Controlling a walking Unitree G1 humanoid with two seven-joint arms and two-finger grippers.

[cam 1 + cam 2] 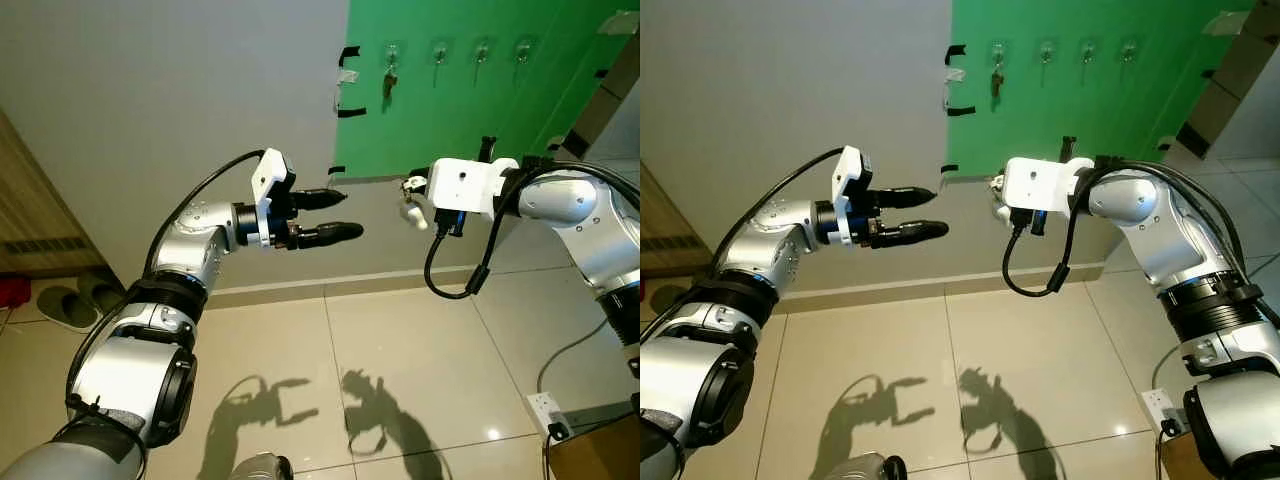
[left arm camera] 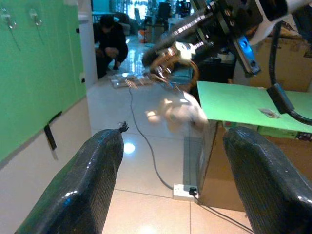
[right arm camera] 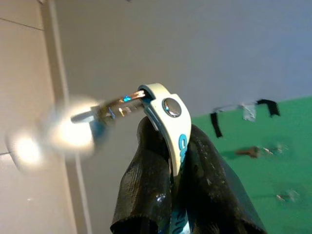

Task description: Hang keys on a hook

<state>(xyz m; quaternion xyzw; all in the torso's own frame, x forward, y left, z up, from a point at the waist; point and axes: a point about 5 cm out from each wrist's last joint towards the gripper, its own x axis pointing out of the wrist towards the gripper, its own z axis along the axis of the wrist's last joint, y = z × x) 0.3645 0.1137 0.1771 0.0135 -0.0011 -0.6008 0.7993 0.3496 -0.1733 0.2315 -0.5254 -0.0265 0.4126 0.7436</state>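
Green board [image 1: 470,90] covers the wall ahead of you and carries a row of hooks [image 1: 438,50]; one hook [image 1: 390,52] near its left edge already holds a key. Your right gripper [image 3: 168,195] is raised at chest height with the forearm bent inward, its fingers pinched together on the white and blue strap [image 3: 173,131] of the keys [image 1: 412,200]. The key ring [image 2: 175,61] and a pale fob [image 2: 178,112] dangle blurred below the fingertips, well short of the board. Your left gripper [image 1: 335,215] is extended level toward the right one, jaws apart and holding nothing. A person [image 2: 111,41] crouches on the floor in the left wrist view.
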